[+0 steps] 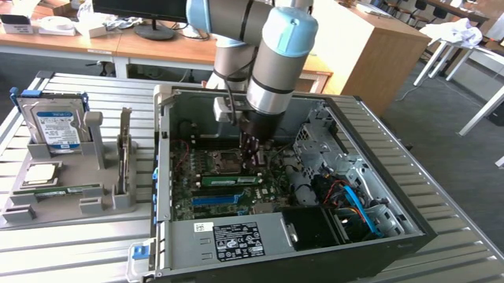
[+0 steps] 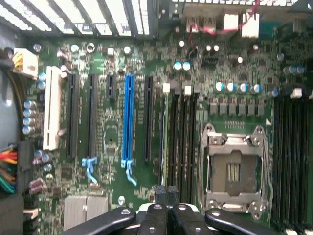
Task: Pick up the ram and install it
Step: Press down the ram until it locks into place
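Office/lab room, even diffuse light. Work surface (image 1: 63, 259) is ribbed metal slats, pale grey. Behind it a row of wooden desks (image 1: 157, 47) with white frames; a monitor stand (image 1: 154, 30) sits on one, plus white boxes (image 1: 75, 25) and assorted clutter toward the exterior view's left. A tall light-wood cabinet (image 1: 370, 47) stands to the exterior view's right of the desks. Floor (image 1: 464, 177) is dark grey carpet. Further to the exterior view's right, white-legged tables (image 1: 473, 59), one with a crumpled white cloth or bag (image 1: 457, 32) on top.
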`<state>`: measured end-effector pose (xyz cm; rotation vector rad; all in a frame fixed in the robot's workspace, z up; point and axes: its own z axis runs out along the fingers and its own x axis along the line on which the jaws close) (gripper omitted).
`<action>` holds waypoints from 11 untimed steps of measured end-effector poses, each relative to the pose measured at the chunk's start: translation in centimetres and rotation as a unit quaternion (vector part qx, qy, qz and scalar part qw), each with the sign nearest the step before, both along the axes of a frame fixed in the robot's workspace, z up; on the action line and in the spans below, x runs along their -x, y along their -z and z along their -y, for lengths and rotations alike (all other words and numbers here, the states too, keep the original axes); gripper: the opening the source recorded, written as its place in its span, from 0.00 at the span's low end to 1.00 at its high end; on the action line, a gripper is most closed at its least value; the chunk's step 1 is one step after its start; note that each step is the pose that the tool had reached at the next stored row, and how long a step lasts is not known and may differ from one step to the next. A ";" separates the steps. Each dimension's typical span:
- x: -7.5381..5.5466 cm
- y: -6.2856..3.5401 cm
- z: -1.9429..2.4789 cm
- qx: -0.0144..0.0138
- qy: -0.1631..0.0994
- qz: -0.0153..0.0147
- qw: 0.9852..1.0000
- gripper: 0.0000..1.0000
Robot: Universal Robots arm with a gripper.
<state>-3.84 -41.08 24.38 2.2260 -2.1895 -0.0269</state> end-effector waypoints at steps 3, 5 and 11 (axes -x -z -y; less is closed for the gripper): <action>0.8 0.00 0.00 0.000 0.000 0.001 1.000 0.10; 1.4 0.00 0.00 0.000 0.000 0.001 1.000 0.10; 2.6 0.01 -0.01 0.000 0.000 0.002 1.000 0.10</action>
